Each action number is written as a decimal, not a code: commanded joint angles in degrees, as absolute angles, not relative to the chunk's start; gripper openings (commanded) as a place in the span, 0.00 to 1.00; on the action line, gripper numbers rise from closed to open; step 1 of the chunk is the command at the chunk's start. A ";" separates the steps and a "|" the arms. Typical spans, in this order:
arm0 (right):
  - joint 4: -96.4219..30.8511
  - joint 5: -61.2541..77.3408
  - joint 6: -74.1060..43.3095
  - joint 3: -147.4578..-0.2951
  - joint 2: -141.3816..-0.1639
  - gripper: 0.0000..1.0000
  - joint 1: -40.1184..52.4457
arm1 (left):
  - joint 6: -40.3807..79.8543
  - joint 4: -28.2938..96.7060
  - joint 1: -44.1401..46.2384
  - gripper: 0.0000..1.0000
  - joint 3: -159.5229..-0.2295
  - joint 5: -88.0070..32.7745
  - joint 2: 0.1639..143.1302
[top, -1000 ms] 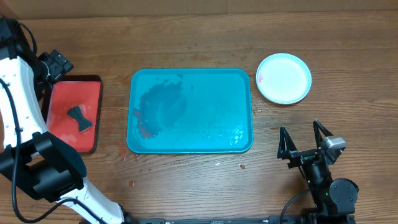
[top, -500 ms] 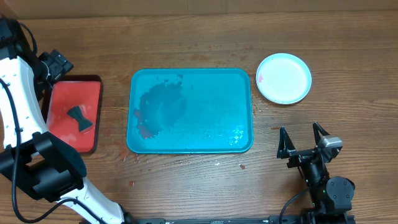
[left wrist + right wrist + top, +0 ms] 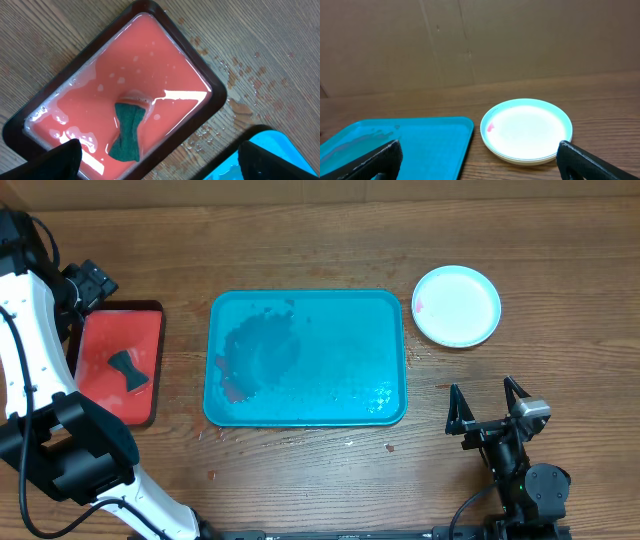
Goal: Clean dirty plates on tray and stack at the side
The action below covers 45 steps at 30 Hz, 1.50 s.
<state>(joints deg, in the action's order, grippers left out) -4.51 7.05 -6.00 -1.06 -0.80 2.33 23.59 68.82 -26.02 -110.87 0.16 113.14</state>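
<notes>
Stacked plates (image 3: 457,305) toward the far right corner, smeared teal tray (image 3: 330,345) mid-counter, left gripper (image 3: 160,157) released above sponge (image 3: 127,132) in red tray (image 3: 165,70) at left edge, right gripper (image 3: 481,384) spread wide at front edge

Right gripper (image 3: 483,402) stands spread wide; left gripper (image 3: 159,162) seemingly likewise

A brown desk (image 3: 300,240) of wood grain is seen, its boards run from left to right. At its far edge a plain brown cardboard-like panel (image 3: 520,35) is stood, marked by vertical creases. Water droplets (image 3: 235,76) are scattered on the wood.
</notes>
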 commanded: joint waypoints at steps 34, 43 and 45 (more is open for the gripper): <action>-4.23 6.46 -5.76 -0.47 -0.16 1.00 2.22 | 24.21 69.08 -20.56 1.00 -103.94 5.39 94.96; -4.23 6.46 -5.74 -0.47 -0.16 1.00 2.22 | 18.24 53.71 -5.98 1.00 -68.31 5.43 62.15; -4.23 6.46 -5.74 -0.47 -0.16 1.00 2.22 | 18.22 53.78 -4.10 1.00 -63.99 5.19 57.14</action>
